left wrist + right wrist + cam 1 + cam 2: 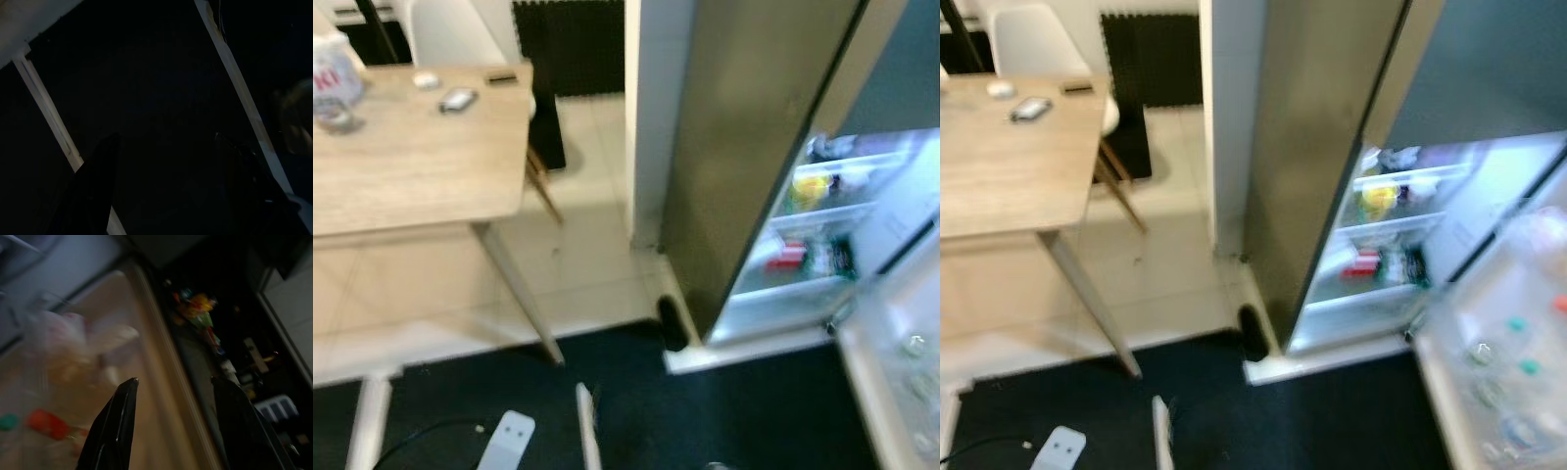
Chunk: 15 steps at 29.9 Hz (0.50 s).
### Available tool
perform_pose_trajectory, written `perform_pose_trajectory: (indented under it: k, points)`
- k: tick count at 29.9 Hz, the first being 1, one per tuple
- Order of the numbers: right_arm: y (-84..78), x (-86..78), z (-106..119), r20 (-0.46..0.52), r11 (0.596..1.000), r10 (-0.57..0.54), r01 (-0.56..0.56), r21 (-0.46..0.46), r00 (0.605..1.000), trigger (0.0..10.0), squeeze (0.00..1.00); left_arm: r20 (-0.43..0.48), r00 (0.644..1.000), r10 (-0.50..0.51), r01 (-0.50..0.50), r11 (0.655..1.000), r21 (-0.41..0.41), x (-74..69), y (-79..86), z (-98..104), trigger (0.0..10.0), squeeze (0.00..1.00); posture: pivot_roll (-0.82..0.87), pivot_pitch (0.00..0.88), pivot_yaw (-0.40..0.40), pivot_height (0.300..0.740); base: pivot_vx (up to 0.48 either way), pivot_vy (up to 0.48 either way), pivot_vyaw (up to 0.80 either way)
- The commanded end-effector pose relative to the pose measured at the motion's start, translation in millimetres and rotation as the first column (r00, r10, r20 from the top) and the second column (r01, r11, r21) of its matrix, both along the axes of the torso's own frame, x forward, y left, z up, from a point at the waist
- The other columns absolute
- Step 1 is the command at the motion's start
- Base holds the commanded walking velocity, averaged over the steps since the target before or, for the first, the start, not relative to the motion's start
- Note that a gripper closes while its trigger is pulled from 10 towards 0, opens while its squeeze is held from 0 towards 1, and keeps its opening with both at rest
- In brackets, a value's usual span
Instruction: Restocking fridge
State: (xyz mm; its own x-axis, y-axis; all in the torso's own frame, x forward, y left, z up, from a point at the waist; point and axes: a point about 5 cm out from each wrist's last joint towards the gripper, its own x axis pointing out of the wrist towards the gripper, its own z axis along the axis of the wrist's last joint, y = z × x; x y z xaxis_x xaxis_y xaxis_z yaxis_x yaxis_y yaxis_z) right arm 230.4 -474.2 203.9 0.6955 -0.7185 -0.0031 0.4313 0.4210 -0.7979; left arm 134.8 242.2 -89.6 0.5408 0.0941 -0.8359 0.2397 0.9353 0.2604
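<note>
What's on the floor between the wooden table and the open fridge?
In the left eye view, between the wooden table and the open fridge lies pale tiled floor, then a white wall edge. Nearer, a dark mat.

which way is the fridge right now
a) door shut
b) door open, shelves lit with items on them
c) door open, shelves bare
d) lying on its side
b: the fridge door stands swung open, and the lit fridge shelves hold a yellow item and a red item.
</note>
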Motion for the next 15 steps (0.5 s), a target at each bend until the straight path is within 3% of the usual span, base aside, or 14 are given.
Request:
perform_pose_trajectory:
  k: [1,12,15]
  points:
    - [0.5,-0.2,-4.5,0.004,1.0,-0.004,0.004,0.025,1.0,10.0,0.0,-0.058,0.998,-0.003,0.003,1.0,0.005,-16.3,0.7,-5.7,10.0,0.0,-0.03,0.063,-0.034,0.74,0.0,0.0,0.0]
    - [3.1,3.5,-4.6,0.007,1.0,0.01,-0.01,0.026,1.0,10.0,0.0,-0.056,0.998,-0.009,0.01,1.0,0.006,-15.3,3.1,-4.6,10.0,0.0,-0.02,0.064,-0.035,0.74,0.0,-0.455,0.0]
    - [3.1,3.5,-4.5,0.007,1.0,0.011,-0.011,0.026,1.0,10.0,0.0,-0.052,0.999,0.001,-0.001,1.0,0.002,-15.0,2.8,-4.6,10.0,0.0,-0.02,0.063,-0.038,0.74,0.0,0.0,0.0]
